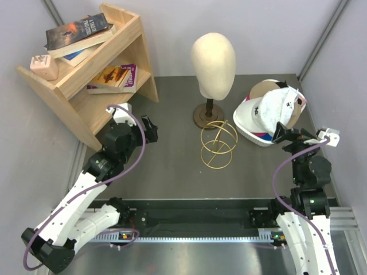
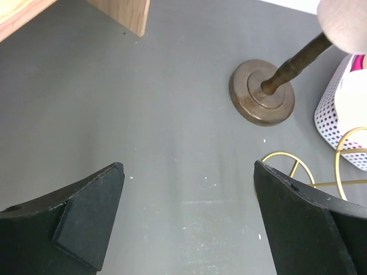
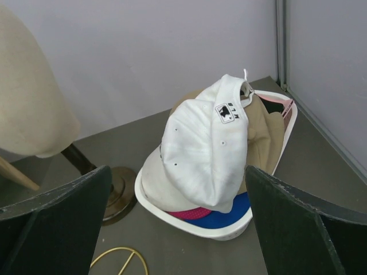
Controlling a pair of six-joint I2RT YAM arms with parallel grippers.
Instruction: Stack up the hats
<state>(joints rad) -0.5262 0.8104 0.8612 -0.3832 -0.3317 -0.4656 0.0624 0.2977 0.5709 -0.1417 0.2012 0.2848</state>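
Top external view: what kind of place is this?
Probably a walled-in robot test cell, not a real room: plain grey panels around a table, with staged props: a wooden shelf of books, a mannequin head, a basket of hats.

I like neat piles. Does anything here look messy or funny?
Yes. The white cap is crumpled and tipped up on its edge on top of the pile of hats in the basket, not nested flat. The tan cap behind it stands tilted too. Nothing looks spilled or broken.

Left arm (image 1: 79,197), right arm (image 1: 299,230): white links, black joints, purple cables (image 1: 140,143); matte black fingers (image 2: 304,223).
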